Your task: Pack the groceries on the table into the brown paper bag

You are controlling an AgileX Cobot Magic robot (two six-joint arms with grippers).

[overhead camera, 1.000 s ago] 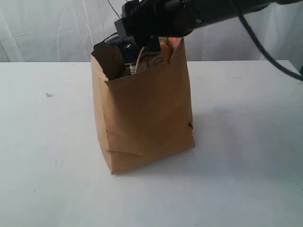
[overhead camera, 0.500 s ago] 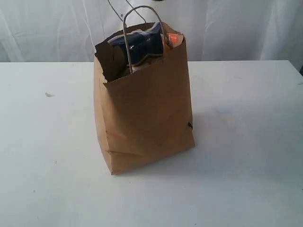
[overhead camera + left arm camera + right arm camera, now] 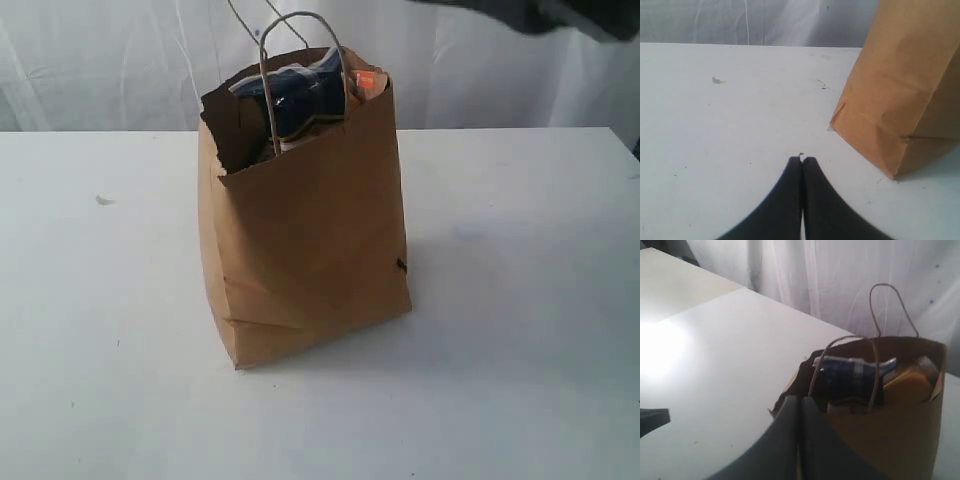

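Note:
The brown paper bag stands upright in the middle of the table, its loop handles up. The long dark pasta pack pokes out of its ragged top, with an orange-yellow item beside it. From the right wrist view the pasta pack and the yellow bottle lie inside the bag. My right gripper is shut and empty, above and beside the bag's rim. My left gripper is shut and empty, low over the table, apart from the bag's base.
A blurred dark part of the right arm crosses the top right corner of the exterior view. A small speck lies on the tabletop to the left. White curtain hangs behind the table.
The right arm has lifted off the bag's top and gone up and to the right, leaving the pasta pack in the bag. Its jaws have closed. The bag has not moved.

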